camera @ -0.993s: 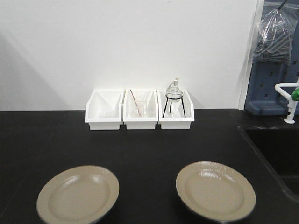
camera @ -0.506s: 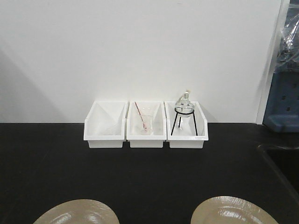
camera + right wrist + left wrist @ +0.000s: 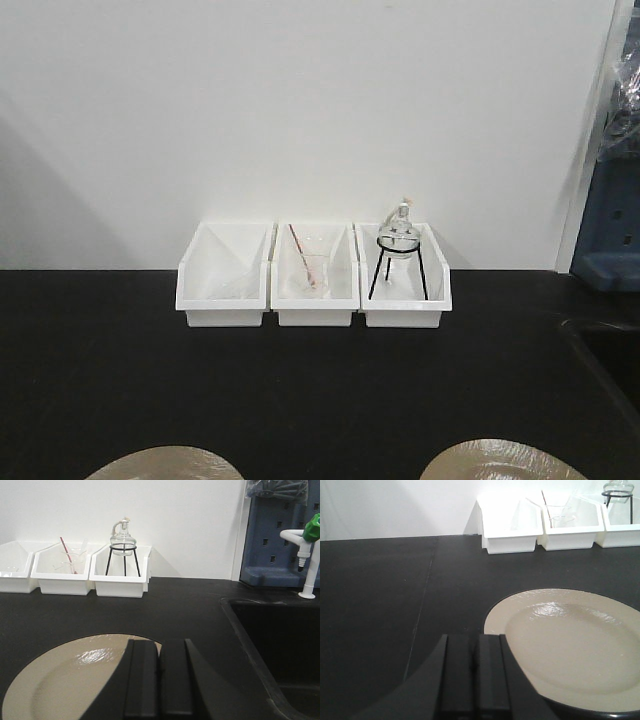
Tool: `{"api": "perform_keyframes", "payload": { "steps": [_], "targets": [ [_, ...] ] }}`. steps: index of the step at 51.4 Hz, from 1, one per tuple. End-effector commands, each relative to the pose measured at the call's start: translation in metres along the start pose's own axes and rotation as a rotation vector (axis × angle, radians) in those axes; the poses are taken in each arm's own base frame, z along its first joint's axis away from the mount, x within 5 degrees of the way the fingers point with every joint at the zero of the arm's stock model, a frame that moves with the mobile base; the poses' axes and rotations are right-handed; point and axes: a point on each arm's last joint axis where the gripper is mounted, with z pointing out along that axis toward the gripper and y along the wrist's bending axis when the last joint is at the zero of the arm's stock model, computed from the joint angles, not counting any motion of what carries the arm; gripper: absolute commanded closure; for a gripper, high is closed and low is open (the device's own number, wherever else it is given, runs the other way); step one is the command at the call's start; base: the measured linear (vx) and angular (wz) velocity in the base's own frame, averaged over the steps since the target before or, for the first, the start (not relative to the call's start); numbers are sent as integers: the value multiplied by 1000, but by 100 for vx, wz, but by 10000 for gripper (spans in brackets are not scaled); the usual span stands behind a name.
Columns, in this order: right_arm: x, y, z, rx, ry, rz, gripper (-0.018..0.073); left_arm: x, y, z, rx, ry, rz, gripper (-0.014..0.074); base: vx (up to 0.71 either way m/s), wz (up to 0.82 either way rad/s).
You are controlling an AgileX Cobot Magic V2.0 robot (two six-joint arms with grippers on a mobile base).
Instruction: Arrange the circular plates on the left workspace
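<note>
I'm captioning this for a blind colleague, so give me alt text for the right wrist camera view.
A tan plate lies on a black countertop, its right edge hidden behind the shut right pincer in the foreground. Behind stand white bins, the rightmost holding a glass flask; a sink lies to the right.

Front view faced the far wall [image 3: 300,100]; both wrist views sat low over the countertop [image 3: 380,590], all sharing the white bins [image 3: 313,290].

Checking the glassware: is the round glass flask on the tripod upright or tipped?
Upright: the round glass flask sits on its black wire tripod, neck pointing up.
</note>
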Motion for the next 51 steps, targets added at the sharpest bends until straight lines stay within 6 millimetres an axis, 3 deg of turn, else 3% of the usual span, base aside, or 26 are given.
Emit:
{"api": "perform_keyframes", "payload": {
  "steps": [1,19,27,39,42,51],
  "targets": [
    [-1,0,0,7,-71,-13,564,-2,1,0,-10,-77,-11,597,0,0],
    [-1,0,0,7,-71,-13,564,-2,1,0,-12,-81,2,597,0,0],
    [-2,0,0,7,-83,-20,564,-9,3,-1,-40,-158,113,597,0,0],
    [-5,0,-1,6,-116,-12,564,-17,4,-2,-57,-242,95,597,0,0],
    [-7,0,-1,6,-140,-12,564,-20,5,-3,-56,-273,32,597,0,0],
    [-18,0,-3,6,-239,-12,564,-38,11,-10,-38,-450,-368,597,0,0]
  ]
}}
